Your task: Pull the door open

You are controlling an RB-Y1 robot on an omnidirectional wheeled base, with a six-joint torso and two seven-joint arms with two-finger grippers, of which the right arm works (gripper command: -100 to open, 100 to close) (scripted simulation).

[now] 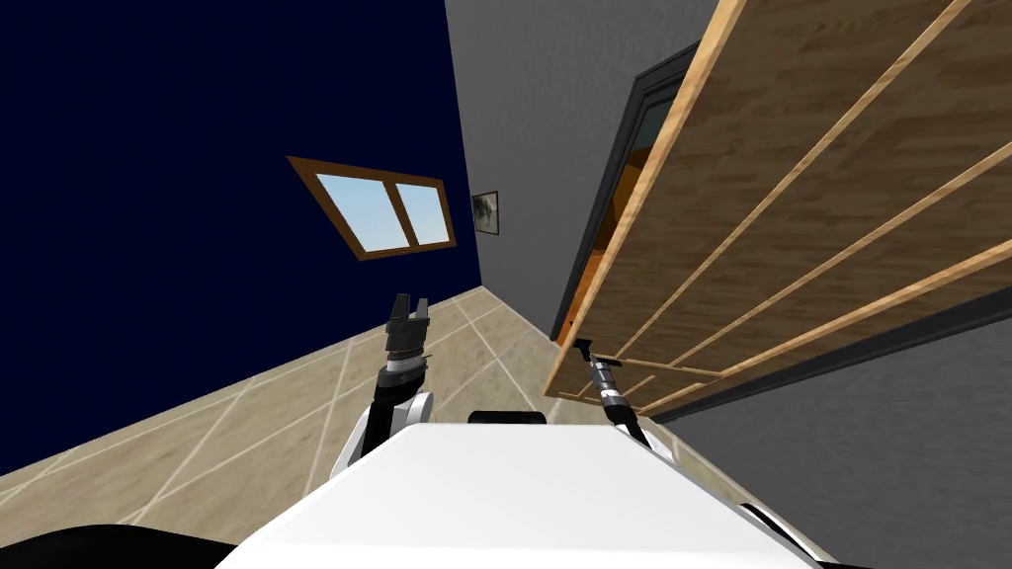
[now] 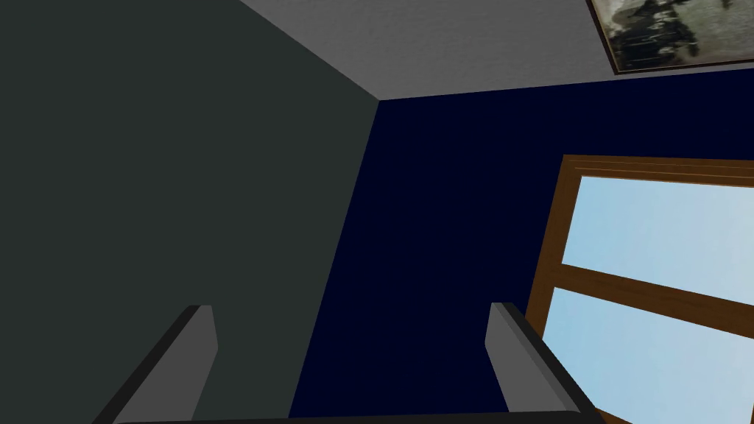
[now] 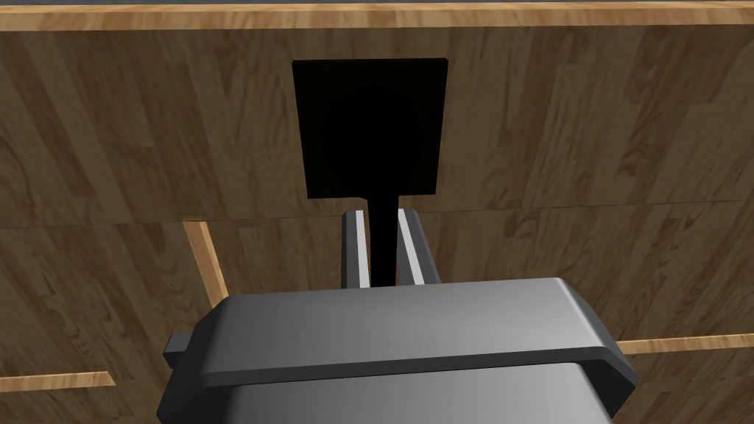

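Observation:
The wooden door (image 1: 810,198) with pale trim stands swung partly out from its dark frame (image 1: 632,128); an orange gap shows at its free edge. Its black handle (image 3: 381,243) hangs below a black square plate (image 3: 370,129) on the brown panel (image 3: 589,132). My right gripper (image 3: 381,246) is shut on the handle's lever, one finger on each side. In the head view that gripper (image 1: 585,348) meets the door near its lower edge. My left gripper (image 1: 408,314) is raised over the floor, away from the door, its fingers (image 2: 199,346) wide open and holding nothing.
A tan tiled floor (image 1: 247,435) stretches to the left. A dark blue wall with a wood-framed window (image 1: 385,212) lies ahead on the left, and a grey wall with a small picture (image 1: 485,212) stands beside the doorway.

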